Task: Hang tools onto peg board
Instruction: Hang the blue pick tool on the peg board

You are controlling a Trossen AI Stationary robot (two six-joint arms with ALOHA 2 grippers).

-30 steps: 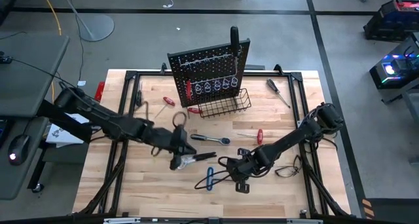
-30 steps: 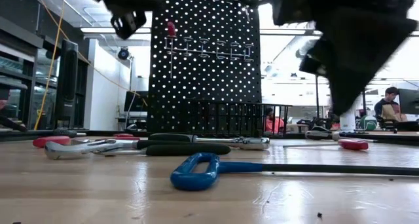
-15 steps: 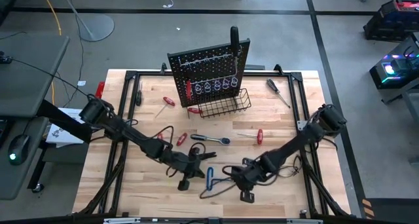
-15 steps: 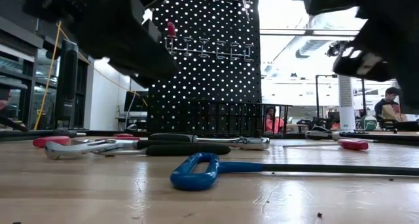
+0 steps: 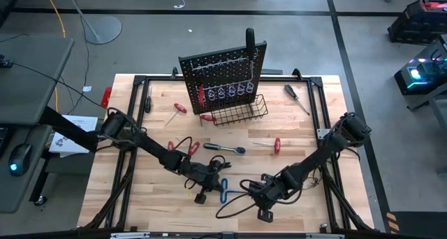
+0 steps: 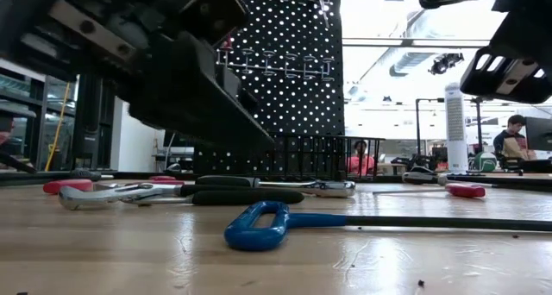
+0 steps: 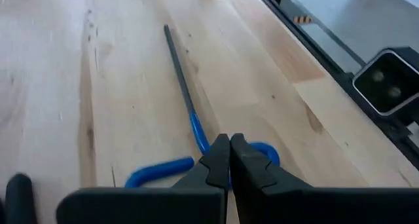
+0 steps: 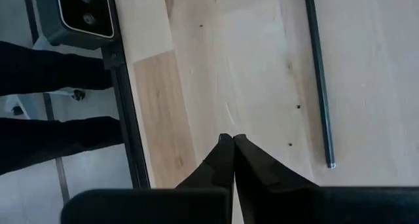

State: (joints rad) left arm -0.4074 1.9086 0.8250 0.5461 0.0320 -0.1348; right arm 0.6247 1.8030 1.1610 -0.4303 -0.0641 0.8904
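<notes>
Behind the left gripper's [image 7: 229,160] pressed-together fingers, the blue hex key's [image 7: 190,116] handle is partly hidden.

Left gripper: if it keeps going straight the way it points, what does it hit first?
Probably the blue T-shaped hex key. The left gripper is shut, with the key's looped handle right at its fingertips; whether they touch is unclear. Beyond lies bare table.

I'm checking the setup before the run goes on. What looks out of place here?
Most tools lie scattered flat on the table, not hung on the peg board. The left gripper sits shut above the blue hex key without holding it.
</notes>
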